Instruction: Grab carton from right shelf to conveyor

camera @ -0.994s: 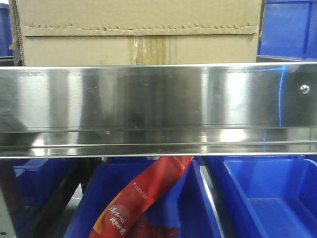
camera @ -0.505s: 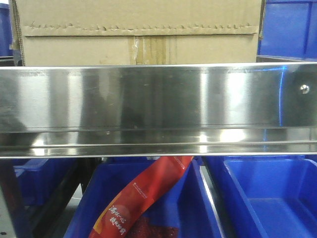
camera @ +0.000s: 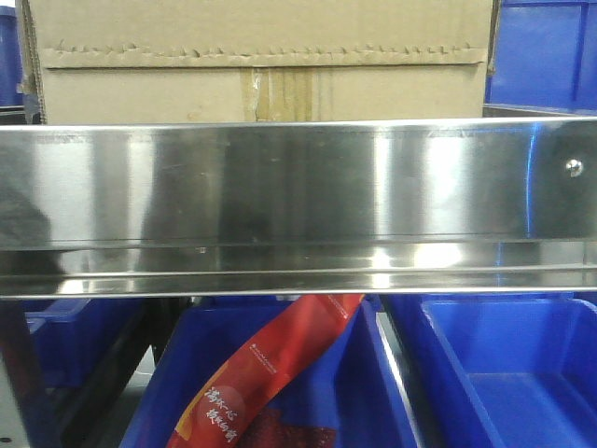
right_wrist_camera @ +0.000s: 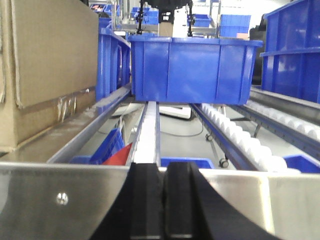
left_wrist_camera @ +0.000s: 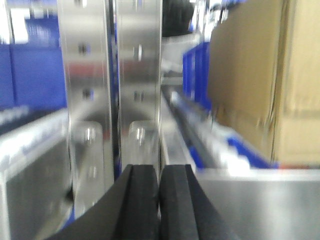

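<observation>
The carton (camera: 266, 84) sits at 12 o'clock behind the right shelf (camera: 298, 187) rail. The left gripper (left_wrist_camera: 159, 200) and right gripper (right_wrist_camera: 165, 205) each have their fingers pressed together.

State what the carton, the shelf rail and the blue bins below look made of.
The carton looks like matte brown corrugated cardboard: jagged flap seam, yellowed tape. The right shelf seems polished stainless steel or similar metal: its front rail mirrors light and bears a rivet. The bins look like moulded blue plastic, smooth with slight sheen.
</observation>
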### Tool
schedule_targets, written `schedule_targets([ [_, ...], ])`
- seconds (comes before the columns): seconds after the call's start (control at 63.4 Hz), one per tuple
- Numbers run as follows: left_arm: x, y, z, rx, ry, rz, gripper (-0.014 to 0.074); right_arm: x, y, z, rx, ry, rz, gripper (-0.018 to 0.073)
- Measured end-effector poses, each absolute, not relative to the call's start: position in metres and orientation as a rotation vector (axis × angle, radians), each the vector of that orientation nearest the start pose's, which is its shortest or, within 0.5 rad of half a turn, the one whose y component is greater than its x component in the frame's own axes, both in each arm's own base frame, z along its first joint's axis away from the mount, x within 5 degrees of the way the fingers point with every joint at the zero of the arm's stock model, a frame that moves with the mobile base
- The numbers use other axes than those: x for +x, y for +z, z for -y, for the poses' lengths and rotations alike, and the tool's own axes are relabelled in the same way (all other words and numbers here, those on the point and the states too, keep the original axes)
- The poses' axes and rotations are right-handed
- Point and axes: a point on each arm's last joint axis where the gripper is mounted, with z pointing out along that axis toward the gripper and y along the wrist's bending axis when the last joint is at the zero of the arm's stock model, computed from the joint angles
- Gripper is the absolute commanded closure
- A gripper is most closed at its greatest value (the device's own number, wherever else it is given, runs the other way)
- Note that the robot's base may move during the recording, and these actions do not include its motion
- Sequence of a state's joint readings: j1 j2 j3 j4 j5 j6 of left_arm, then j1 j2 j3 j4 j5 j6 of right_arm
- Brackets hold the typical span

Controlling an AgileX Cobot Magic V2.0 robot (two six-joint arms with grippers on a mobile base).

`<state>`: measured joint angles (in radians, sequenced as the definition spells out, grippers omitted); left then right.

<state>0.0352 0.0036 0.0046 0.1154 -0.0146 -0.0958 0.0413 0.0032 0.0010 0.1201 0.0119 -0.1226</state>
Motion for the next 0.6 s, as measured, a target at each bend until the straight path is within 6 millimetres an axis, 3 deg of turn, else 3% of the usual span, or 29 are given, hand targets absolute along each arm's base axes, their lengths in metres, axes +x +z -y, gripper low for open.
schedule_targets([
  [0.158,0.055,0.222,-0.001,-0.005,0.040,-1.412,0.0584,0.054,0.225,-0.002,-0.009,0.058,-1.451,0.0619],
  [0.315,0.046,0.259,-0.002,-0.014,0.049,-1.380,0.0522,0.039,0.273,-0.004,-0.028,0.084,-1.437,0.0581],
  [0.41,0.042,0.289,-0.003,-0.021,0.054,-1.373,0.0429,0.031,0.302,-0.005,-0.041,0.091,-1.438,0.0444],
  [0.489,0.042,0.310,-0.003,-0.027,0.057,-1.391,0.0346,0.030,0.320,-0.006,-0.047,0.099,-1.453,0.0266],
  [0.599,0.053,0.329,-0.004,-0.031,0.064,-1.465,0.0250,0.034,0.340,-0.006,-0.046,0.106,-1.462,0.0075],
])
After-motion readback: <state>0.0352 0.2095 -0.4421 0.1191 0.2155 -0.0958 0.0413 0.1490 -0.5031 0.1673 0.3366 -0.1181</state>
